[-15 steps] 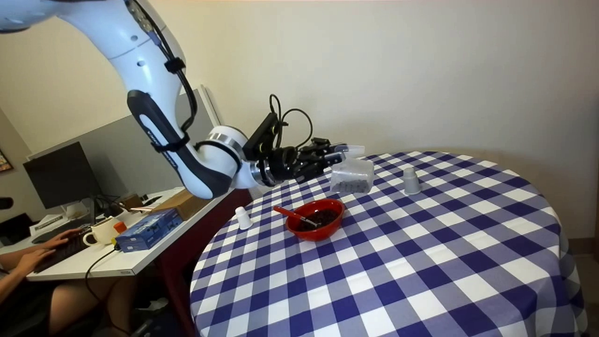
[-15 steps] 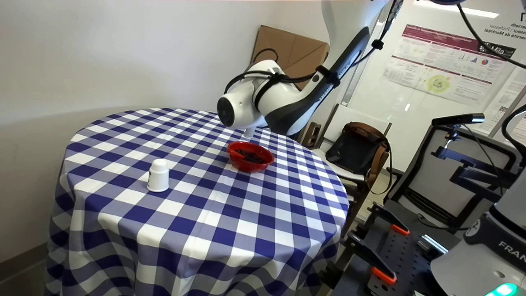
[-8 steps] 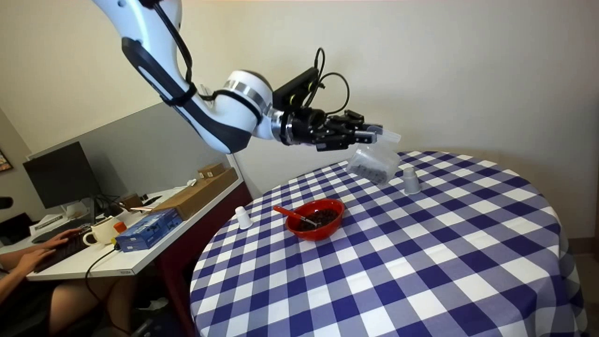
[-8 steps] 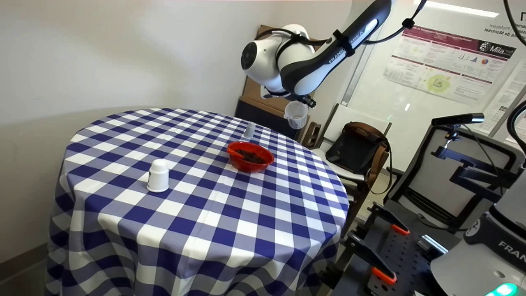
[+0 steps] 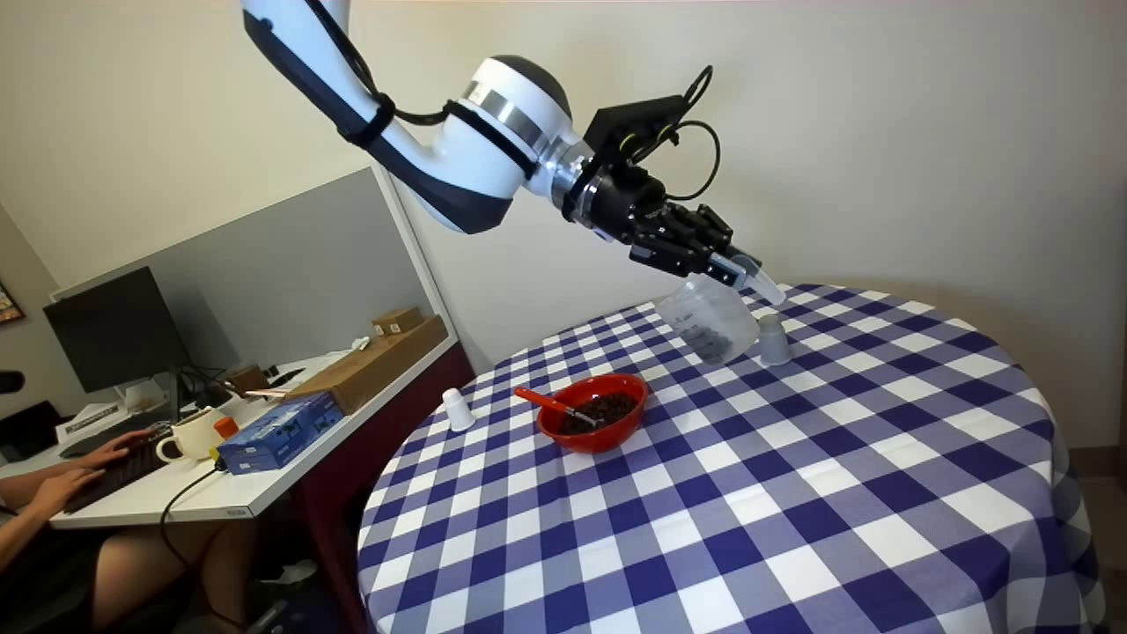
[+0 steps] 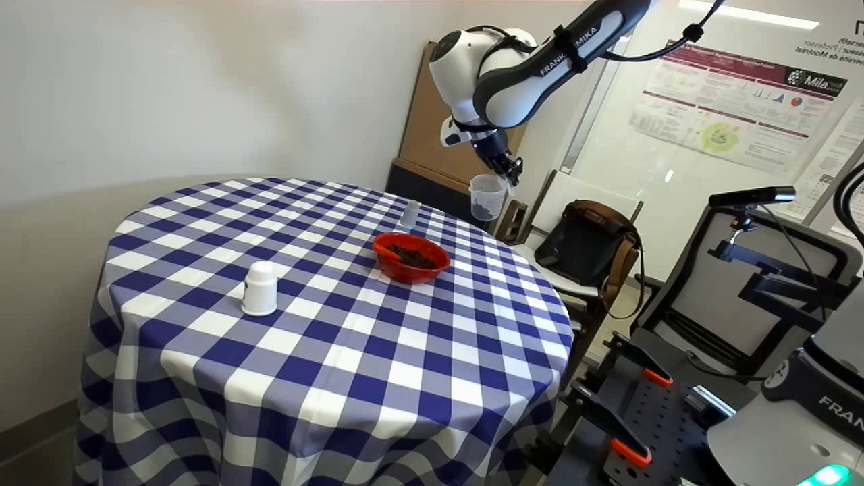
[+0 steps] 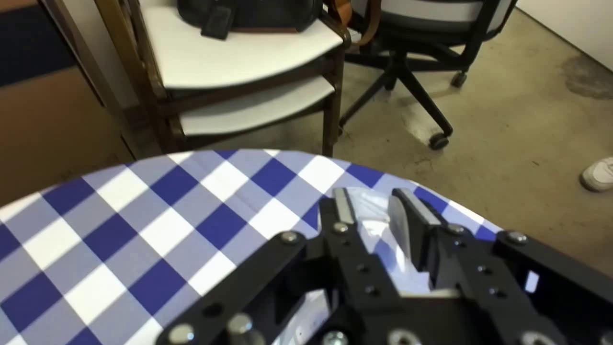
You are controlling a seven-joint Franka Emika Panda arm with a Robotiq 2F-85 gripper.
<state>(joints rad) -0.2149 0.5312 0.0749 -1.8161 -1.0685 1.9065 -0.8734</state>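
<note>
I have my end effector (image 7: 376, 206) clenched on the clear cup (image 5: 706, 317) — gripping what looks like its handle (image 5: 767, 287) — and hold it aloft past the red bowl (image 6: 413, 275), toward the edge of the bench (image 7: 160, 232) nearest the wooden chair (image 7: 239, 60). I judge this the carrying step, and with dark bits (image 6: 484, 211) showing inside the cup, the next move calls for a steady hold so none spill. Against the earlier frame, my end effector points more steeply downward and the cup, then tipped further over, stands closer to upright.
</note>
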